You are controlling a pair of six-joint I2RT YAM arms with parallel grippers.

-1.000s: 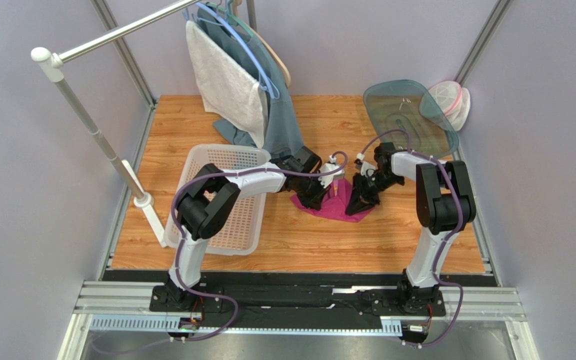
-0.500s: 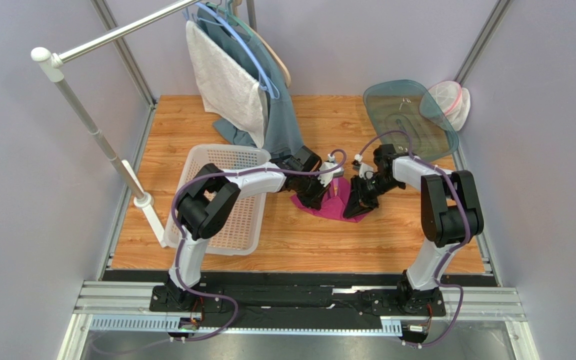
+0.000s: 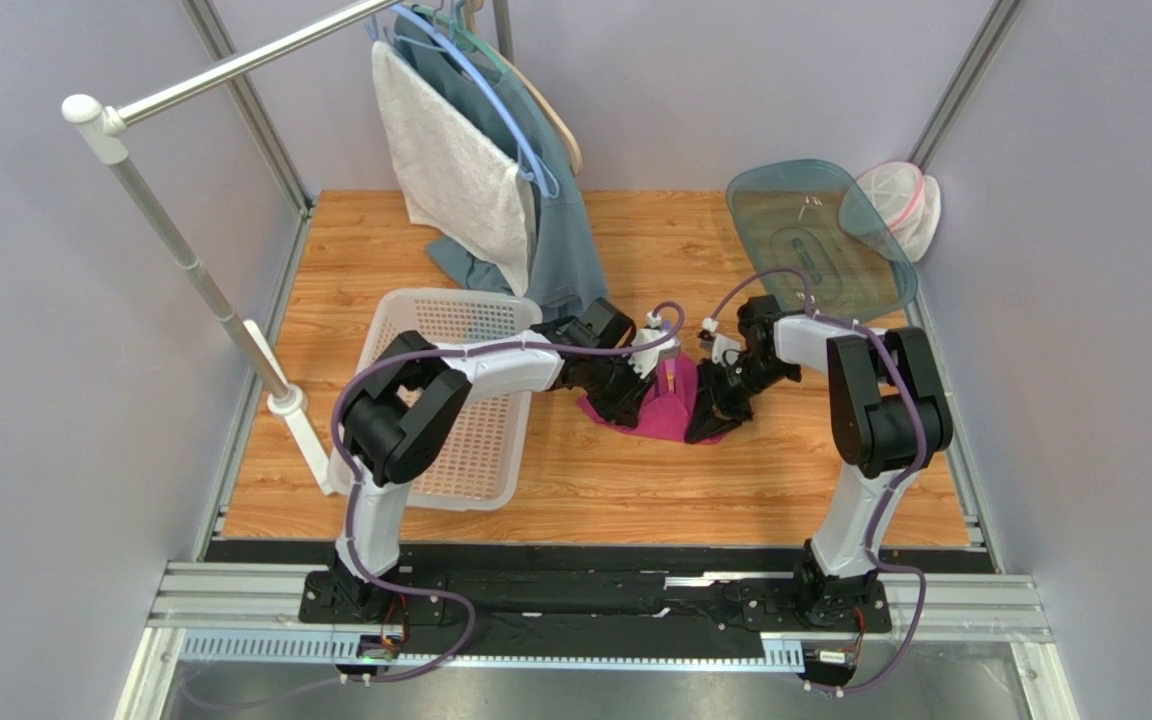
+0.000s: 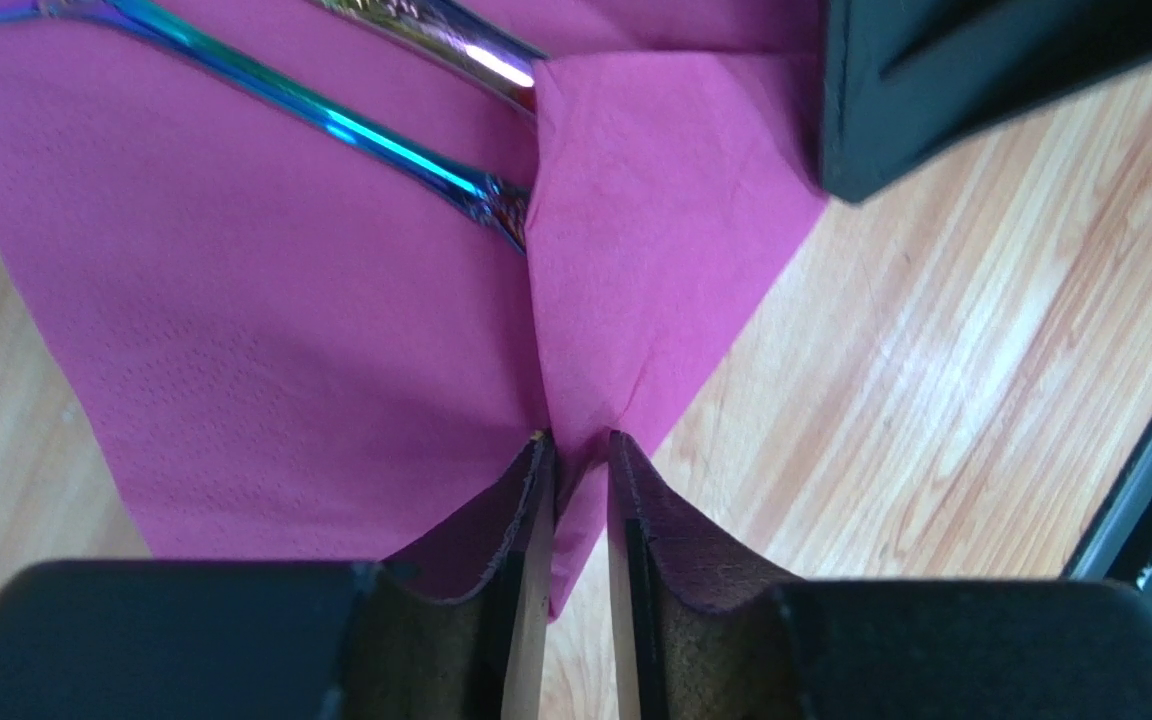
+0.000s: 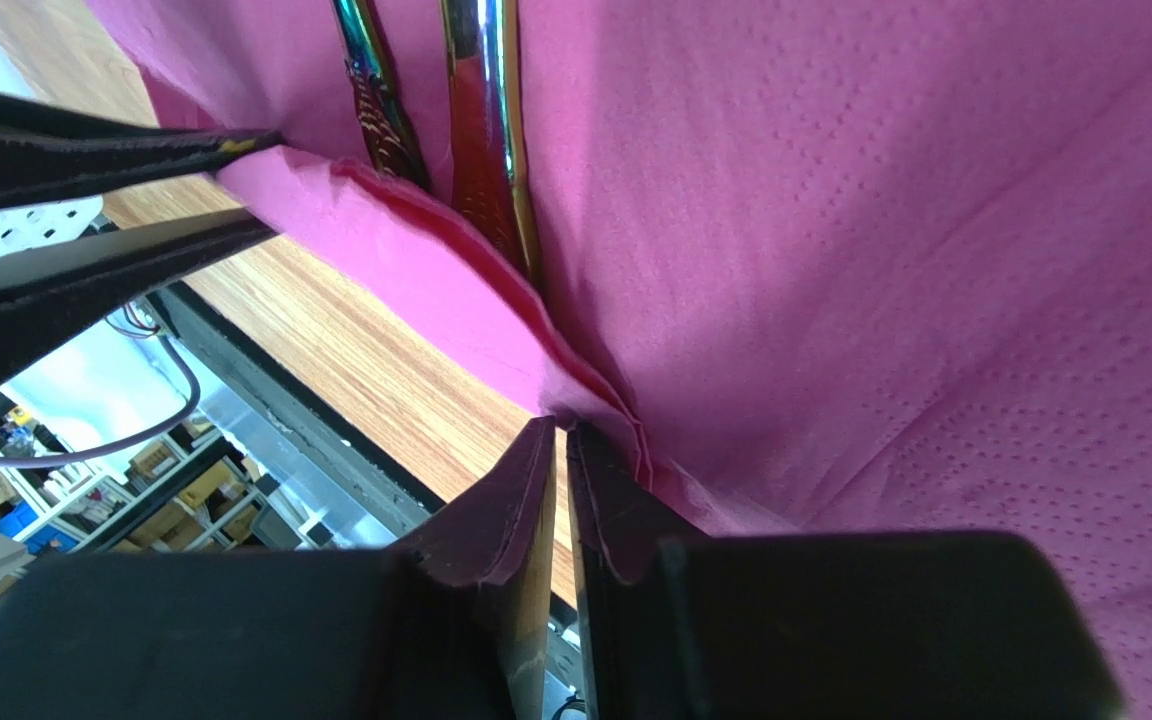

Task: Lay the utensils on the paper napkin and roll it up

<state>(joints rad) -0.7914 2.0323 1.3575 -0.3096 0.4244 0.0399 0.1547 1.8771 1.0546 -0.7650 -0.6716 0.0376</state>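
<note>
The magenta paper napkin [image 3: 668, 413] lies on the wooden table between both grippers. In the left wrist view the napkin [image 4: 237, 330] has one edge folded over two shiny blue-purple utensils [image 4: 342, 128]. My left gripper [image 4: 579, 450] is opening around the napkin's folded corner. In the right wrist view the napkin [image 5: 868, 225] is lifted over the utensil handles [image 5: 480, 135], and my right gripper [image 5: 561, 435] is shut on its folded edge. In the top view the left gripper [image 3: 629, 393] and right gripper [image 3: 708, 408] stand at the napkin's opposite sides.
A white basket [image 3: 447, 450] sits left of the napkin under the left arm. A grey-white towel [image 3: 455, 165] and a teal cloth [image 3: 570, 248] hang from the rack behind. A tinted green lid [image 3: 815, 225] and a mesh bag [image 3: 898, 203] lie at the back right.
Both grippers have shifted a little to the left with the napkin's edge in them. The napkin looks narrower and more folded over than before.
</note>
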